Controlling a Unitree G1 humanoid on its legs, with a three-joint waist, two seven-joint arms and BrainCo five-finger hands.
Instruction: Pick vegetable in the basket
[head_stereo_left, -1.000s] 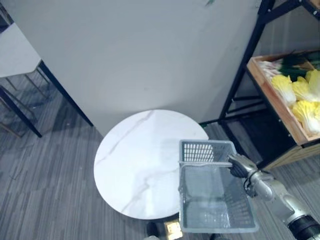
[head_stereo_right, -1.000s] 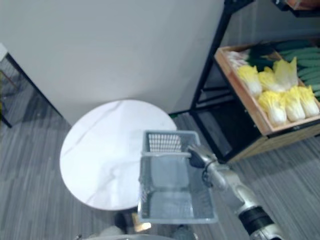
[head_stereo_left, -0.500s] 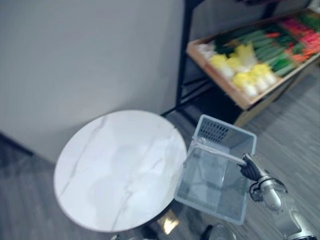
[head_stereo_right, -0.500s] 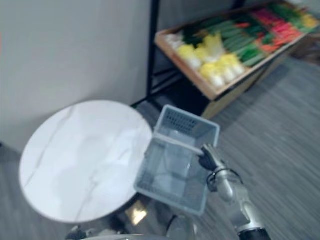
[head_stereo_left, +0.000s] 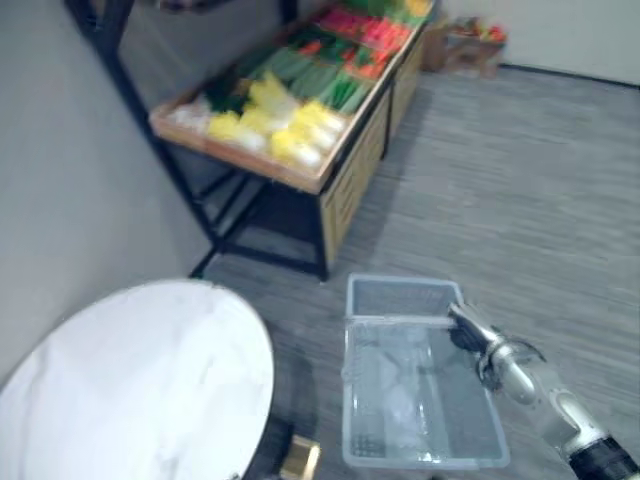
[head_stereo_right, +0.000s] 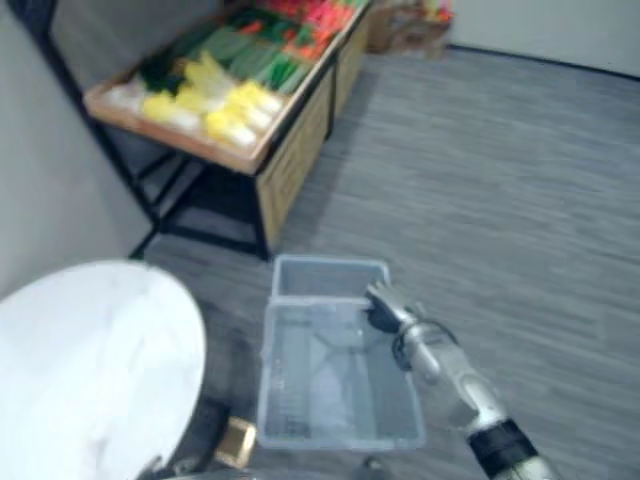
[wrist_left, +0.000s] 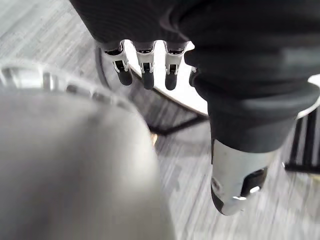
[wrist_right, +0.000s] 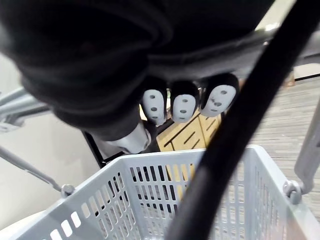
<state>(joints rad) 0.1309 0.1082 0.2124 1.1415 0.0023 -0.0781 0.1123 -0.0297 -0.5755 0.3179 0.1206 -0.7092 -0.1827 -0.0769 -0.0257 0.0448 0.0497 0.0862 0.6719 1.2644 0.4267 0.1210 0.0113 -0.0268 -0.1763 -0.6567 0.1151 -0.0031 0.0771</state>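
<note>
View's swung off the table (head_stereo_left: 130, 380) and the vegetable stand (head_stereo_left: 300, 172) is now upper left, right hand (head_stereo_left: 478, 335) clenched on the handle of the basket (head_stereo_left: 402, 298), so picking looks close

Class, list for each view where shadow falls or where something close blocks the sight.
Left eye view: shadow lies under the vegetable shelf and beside the round table; the right hand holds the basket by its handle. Right wrist view: a dark bar crosses in front of the basket. Left wrist view: the open left hand has a cover dark against the grey floor.
</note>
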